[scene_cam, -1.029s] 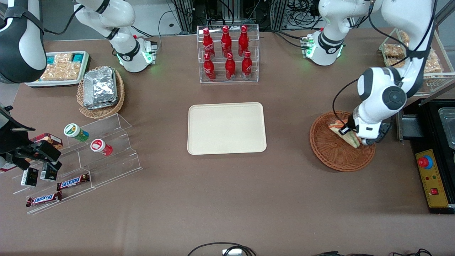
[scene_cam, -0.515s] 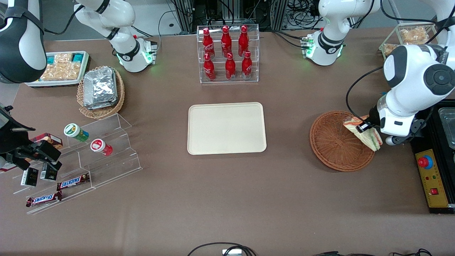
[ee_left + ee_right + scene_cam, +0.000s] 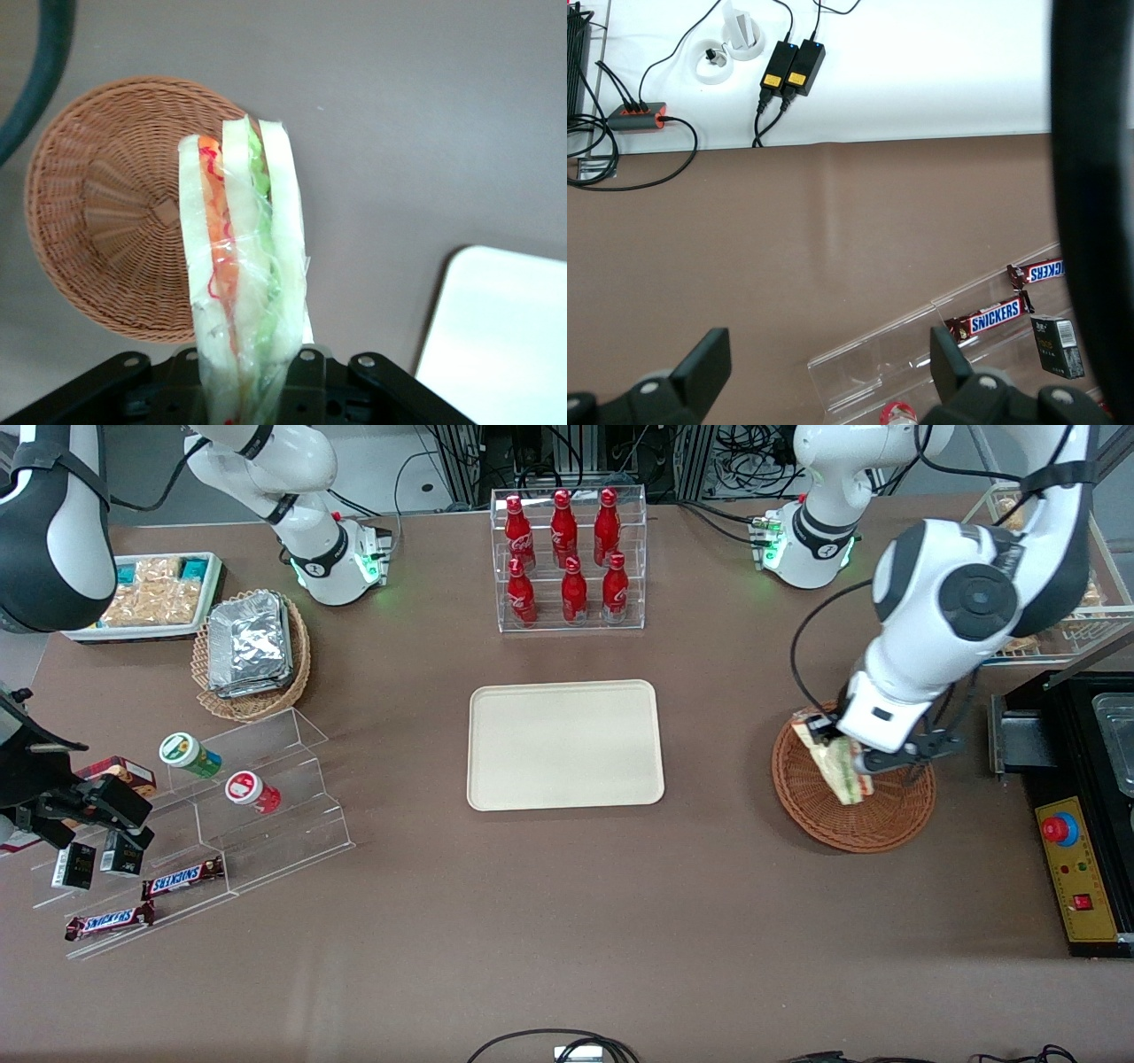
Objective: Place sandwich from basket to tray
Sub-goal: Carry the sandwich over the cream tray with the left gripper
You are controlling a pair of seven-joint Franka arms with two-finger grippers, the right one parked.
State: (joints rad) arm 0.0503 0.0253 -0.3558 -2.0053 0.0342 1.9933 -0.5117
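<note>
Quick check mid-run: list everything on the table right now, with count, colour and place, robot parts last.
sandwich: 1, white with green and orange filling, held above the basket
basket: 1, reddish-brown, toward the working arm's end
tray: 1, beige, mid-table
cola bottles: 6, red, clear rack farther from the camera than the tray
foil packets: a stack, silver, in a tan basket toward the parked arm's end
snack tray: 1, white, beside that
Snickers bars: 2, brown, on clear steps
tubs: 2, green and red lids, on the steps
end effector: left arm's, shut on the sandwich over the basket
</note>
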